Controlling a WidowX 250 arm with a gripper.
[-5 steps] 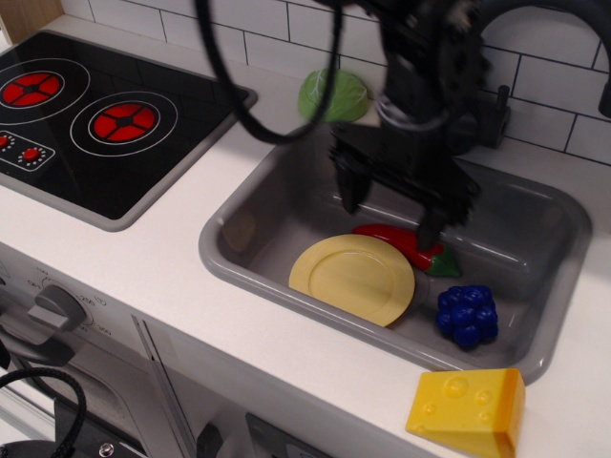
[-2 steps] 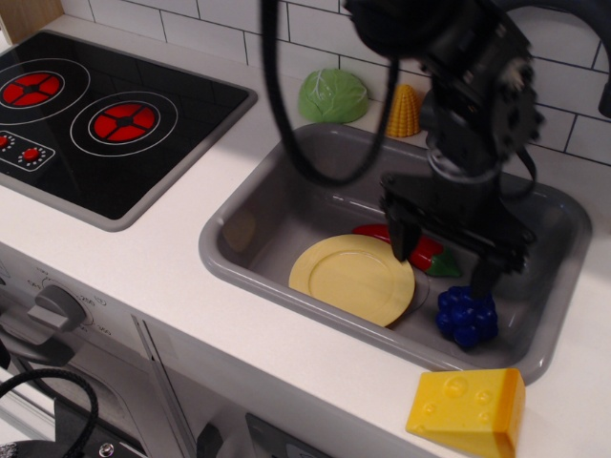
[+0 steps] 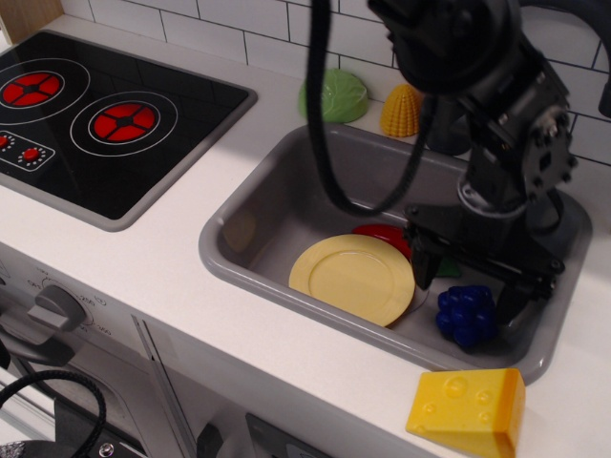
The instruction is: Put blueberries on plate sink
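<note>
Jaws spread wide, straddling blueberries [image 3: 467,315] | cluster roundish, no clear long axis | beside plate [image 3: 352,278] in sink [image 3: 250,198]

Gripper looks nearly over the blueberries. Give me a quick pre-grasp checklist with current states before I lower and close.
1. Gripper open: ok, the fingers stand apart.
2. Fingers straddle the blueberries: ok, one finger on each side.
3. Fingers low enough to grip: cannot tell from this one view.
4. Chili pepper clear of the near finger: cannot tell, partly hidden close behind it.
5. Plate free to receive: ok, nothing lies on it.
6. Plate inside the sink: ok.
</note>
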